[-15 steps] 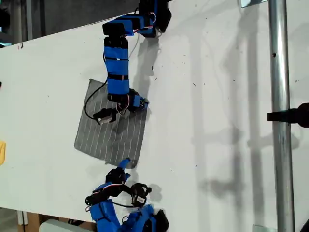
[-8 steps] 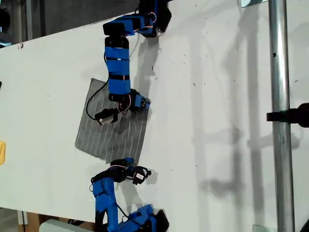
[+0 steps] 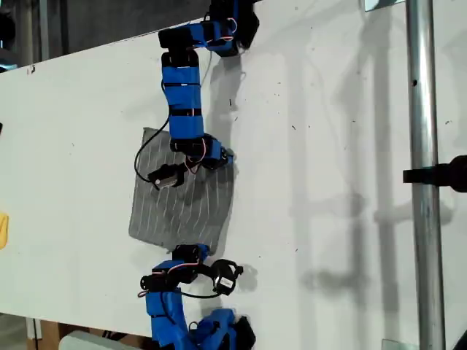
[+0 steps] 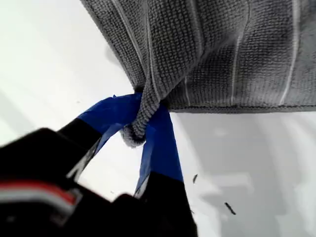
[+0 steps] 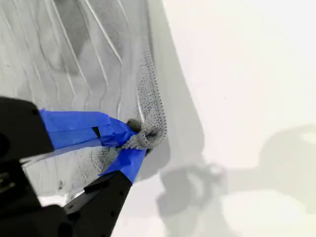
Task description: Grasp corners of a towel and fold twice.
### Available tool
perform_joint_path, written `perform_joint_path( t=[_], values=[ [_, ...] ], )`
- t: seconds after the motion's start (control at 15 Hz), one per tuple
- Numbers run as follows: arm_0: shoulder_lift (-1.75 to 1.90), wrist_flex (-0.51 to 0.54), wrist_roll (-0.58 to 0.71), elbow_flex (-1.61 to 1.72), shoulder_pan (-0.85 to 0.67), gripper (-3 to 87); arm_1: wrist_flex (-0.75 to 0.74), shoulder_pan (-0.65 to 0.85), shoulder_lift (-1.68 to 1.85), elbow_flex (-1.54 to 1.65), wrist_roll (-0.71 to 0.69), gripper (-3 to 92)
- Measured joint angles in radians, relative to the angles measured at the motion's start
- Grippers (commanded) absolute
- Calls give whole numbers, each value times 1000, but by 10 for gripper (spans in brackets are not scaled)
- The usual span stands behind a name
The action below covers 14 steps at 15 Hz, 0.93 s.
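Note:
The grey striped towel (image 3: 182, 204) lies on the white table (image 3: 328, 146). In the first wrist view my first gripper (image 4: 136, 129) is shut on a bunched corner (image 4: 134, 133) of the towel (image 4: 222, 54), which rises away from the table there. My second gripper (image 5: 138, 140) is shut on another corner (image 5: 145, 138), with the towel (image 5: 74, 74) spreading flat beyond it. In the exterior view one arm's gripper (image 3: 219, 156) holds the towel's upper right corner and the other arm's gripper (image 3: 195, 252) holds its lower right corner. The wrist views do not show which arm is which.
A metal pole (image 3: 420, 182) with a black clamp (image 3: 441, 175) crosses the exterior view's right side. A small yellow object (image 3: 2, 230) sits at the exterior view's left edge. The table's edge runs along the top left of the exterior view.
The towel has shifted toward the exterior view's right and slightly down. The lower arm moved a little sideways and its gripper now sits at the towel's lower right corner.

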Motion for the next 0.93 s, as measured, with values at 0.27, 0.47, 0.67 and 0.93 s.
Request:
perform_joint_path(
  t=[0.27,0.47,0.67,0.93],
  values=[
    [94,115,-376,-9,364,-29,21,-235,37,-32,143,-2],
    [106,133,-500,-9,453,-29,55,-291,43,-63,209,-2],
    [109,133,-327,-11,296,-29,81,-146,184,83,187,-2],
    [74,94,104,-18,-152,-29,89,163,245,126,-60,-2]
  ],
)
